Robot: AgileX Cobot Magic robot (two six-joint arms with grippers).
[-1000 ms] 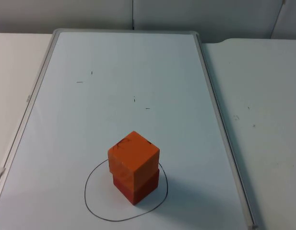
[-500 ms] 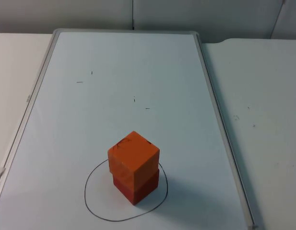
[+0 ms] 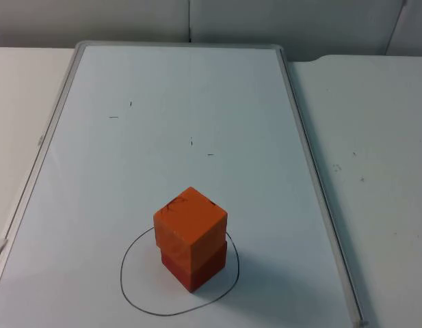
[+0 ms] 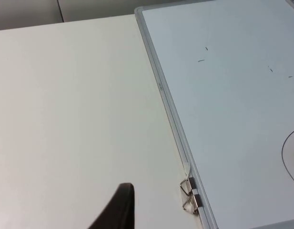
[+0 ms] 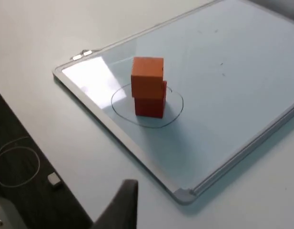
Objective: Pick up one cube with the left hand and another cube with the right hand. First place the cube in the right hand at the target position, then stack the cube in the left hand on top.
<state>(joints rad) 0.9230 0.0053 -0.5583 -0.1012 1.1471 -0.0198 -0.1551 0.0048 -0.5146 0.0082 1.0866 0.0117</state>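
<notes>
You are looking at one black fingertip of the left gripper hanging over the bare white table, just beside the whiteboard's metal-framed edge where two small clips are sitting; you cannot tell whether that gripper's fingers are apart or together. One black fingertip of the right gripper is hovering above the table too, off the whiteboard's rounded corner and well apart from the cubes, and again its fingers' state cannot be told. Both arms are waiting away from the stack.

Moving outward, you are seeing the orange cube sitting on top of the red cube, touching it and turned slightly so that its edges are overhanging a little. The stack is standing upright inside the hand-drawn black circle on the whiteboard. Dark scribbles are showing on the orange cube's top face. A few short pen marks are dotting the board farther back, toward the grey partition wall.
</notes>
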